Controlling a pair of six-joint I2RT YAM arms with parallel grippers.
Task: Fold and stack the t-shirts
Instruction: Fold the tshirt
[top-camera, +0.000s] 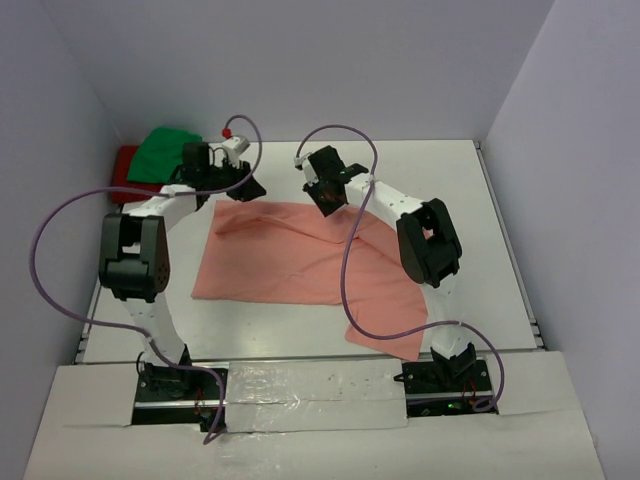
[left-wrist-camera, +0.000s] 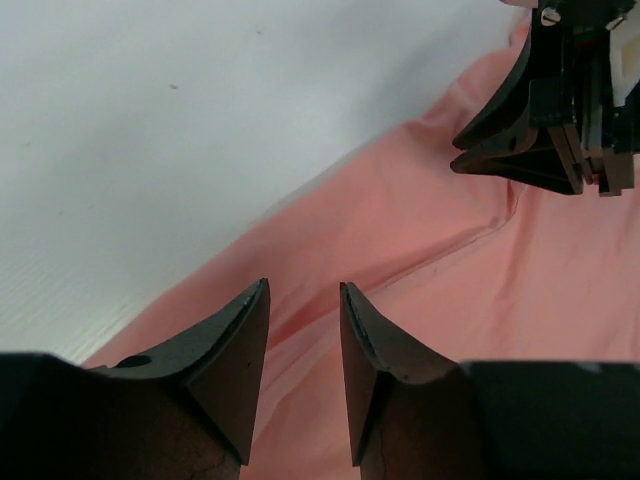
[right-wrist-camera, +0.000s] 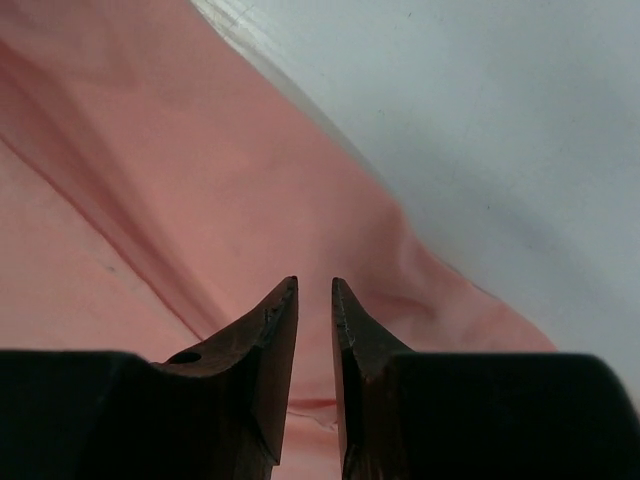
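The salmon-pink t-shirt (top-camera: 290, 255) lies partly folded on the white table, with a loose flap trailing toward the near right (top-camera: 390, 320). The green t-shirt (top-camera: 165, 152) rests on the red one (top-camera: 124, 163) in the far left corner. My left gripper (top-camera: 240, 186) hovers over the pink shirt's far left edge; in the left wrist view it (left-wrist-camera: 305, 290) is open with nothing between its jaws, pink cloth (left-wrist-camera: 420, 250) below. My right gripper (top-camera: 322, 197) is at the shirt's far edge; in the right wrist view it (right-wrist-camera: 315, 285) stands narrowly open above pink fabric (right-wrist-camera: 150, 200), holding nothing.
White walls close in the table on the left, back and right. Purple cables (top-camera: 345, 270) loop from both arms over the work area. The right gripper's fingers (left-wrist-camera: 530, 150) show at the upper right of the left wrist view. Bare table (top-camera: 440, 170) lies beyond the shirt.
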